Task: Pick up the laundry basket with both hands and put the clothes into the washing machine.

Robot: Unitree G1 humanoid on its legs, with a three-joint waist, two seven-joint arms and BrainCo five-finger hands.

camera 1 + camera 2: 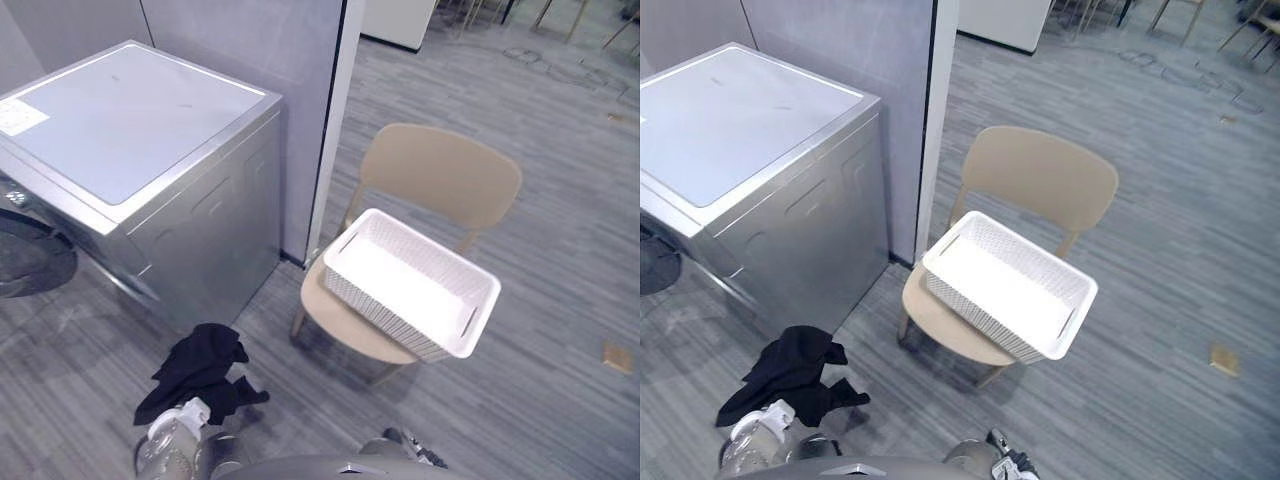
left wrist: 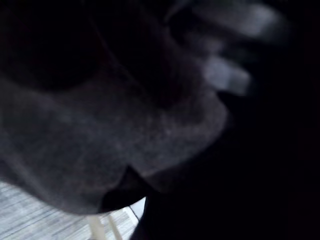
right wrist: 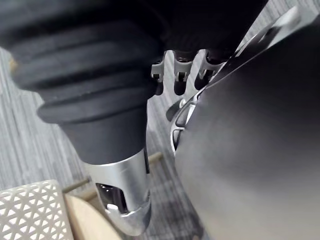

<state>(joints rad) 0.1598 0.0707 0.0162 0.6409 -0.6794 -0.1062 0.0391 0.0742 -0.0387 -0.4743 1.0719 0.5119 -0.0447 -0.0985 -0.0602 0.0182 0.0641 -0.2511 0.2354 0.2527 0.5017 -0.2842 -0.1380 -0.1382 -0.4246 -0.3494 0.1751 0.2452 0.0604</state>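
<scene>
Left eye view: basket (image 1: 380, 303) on chair (image 1: 440, 175); black clothes (image 1: 200, 365) near washing machine (image 1: 130, 120).

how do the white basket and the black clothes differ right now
The white lattice plastic laundry basket is a stiff open box, sitting empty on the beige chair; the black clothes are a limp crumpled heap low beside the silver washing machine. Both are outside the machine.

one washing machine (image 1: 130, 130), one white laundry basket (image 1: 352, 283), one beige chair (image 1: 440, 170), one bundle of black clothes (image 1: 200, 368) and one small tan scrap (image 1: 617, 357) are counted.
</scene>
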